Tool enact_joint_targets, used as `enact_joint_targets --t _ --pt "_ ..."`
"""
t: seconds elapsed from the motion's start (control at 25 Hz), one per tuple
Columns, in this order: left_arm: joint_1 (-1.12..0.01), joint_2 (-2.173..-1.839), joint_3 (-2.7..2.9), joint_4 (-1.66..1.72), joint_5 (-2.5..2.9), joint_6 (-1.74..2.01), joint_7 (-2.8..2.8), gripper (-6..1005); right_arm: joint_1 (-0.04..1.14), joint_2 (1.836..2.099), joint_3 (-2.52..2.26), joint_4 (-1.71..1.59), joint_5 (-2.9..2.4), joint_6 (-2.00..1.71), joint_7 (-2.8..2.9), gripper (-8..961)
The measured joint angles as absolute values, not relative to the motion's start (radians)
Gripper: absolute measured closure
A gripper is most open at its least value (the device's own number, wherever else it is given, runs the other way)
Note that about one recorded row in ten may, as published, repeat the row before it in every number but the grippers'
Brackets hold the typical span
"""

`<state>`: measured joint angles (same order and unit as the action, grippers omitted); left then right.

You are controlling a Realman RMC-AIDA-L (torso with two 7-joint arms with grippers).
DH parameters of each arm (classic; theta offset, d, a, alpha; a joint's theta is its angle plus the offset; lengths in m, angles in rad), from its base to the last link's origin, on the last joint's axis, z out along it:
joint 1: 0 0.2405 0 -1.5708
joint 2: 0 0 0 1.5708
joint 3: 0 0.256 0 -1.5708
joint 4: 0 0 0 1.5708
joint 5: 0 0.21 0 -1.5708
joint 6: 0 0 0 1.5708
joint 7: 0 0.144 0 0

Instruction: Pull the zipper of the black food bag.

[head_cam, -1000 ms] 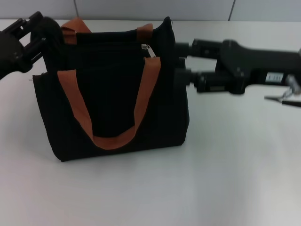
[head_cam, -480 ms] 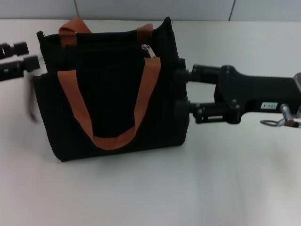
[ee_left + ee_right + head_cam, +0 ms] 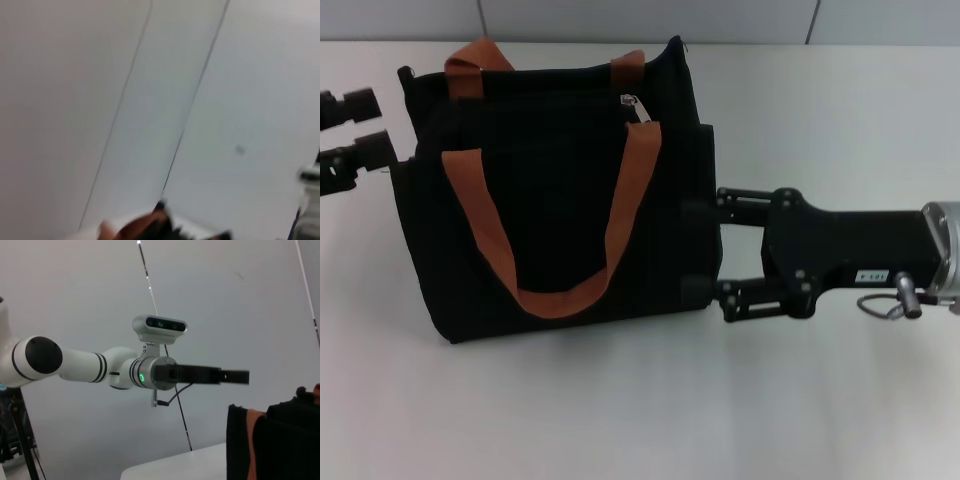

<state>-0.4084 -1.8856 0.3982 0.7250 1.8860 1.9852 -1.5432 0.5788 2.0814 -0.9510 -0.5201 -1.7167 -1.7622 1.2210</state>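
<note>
At the far left we see the left gripper (image 3: 375, 135), jaws apart, just beside the upper left corner of the black food bag (image 3: 555, 185). The bag stands upright on the white table (image 3: 640, 400), the zipper (image 3: 631, 103) near its top right. The right gripper (image 3: 696, 247), jaws spread, meets the bag's right side.

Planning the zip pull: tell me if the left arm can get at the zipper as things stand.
Probably yes. The zipper lies exposed on top of the black food bag; the open left tool is level with it, the right tool lower.
</note>
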Motion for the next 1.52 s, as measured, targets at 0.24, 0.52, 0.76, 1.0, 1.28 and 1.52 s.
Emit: enact_joint_targets --t 0.24,0.52,0.76,1.0,1.28,1.52 --pt "-0.361 -1.924 0.504 0.678 1.759 2.009 -1.415 194 0.581 2.082 -0.953 -0.439 -1.724 -1.735 1.116 147" --pt "-0.315 -1.993 0.746 0.635 1.763 2.006 -1.182 194 0.58 2.085 -0.968 -0.308 -1.724 -1.697 0.962 147" --pt "-0.327 -2.017 0.799 0.521 1.831 1.945 -1.05 195 0.58 2.091 -1.016 -0.224 -1.719 -1.632 0.864 147" --pt "-0.329 -2.029 0.801 0.469 1.886 1.899 -0.952 195 0.583 2.092 -1.027 -0.188 -1.716 -1.612 0.829 147" --pt "-0.325 -2.027 0.802 0.466 1.898 1.875 -0.956 196 0.584 2.092 -1.028 -0.182 -1.715 -1.613 0.824 147" --pt "-0.327 -2.028 0.802 0.465 1.92 1.872 -0.957 197 0.584 2.092 -1.028 -0.181 -1.715 -1.612 0.824 147"
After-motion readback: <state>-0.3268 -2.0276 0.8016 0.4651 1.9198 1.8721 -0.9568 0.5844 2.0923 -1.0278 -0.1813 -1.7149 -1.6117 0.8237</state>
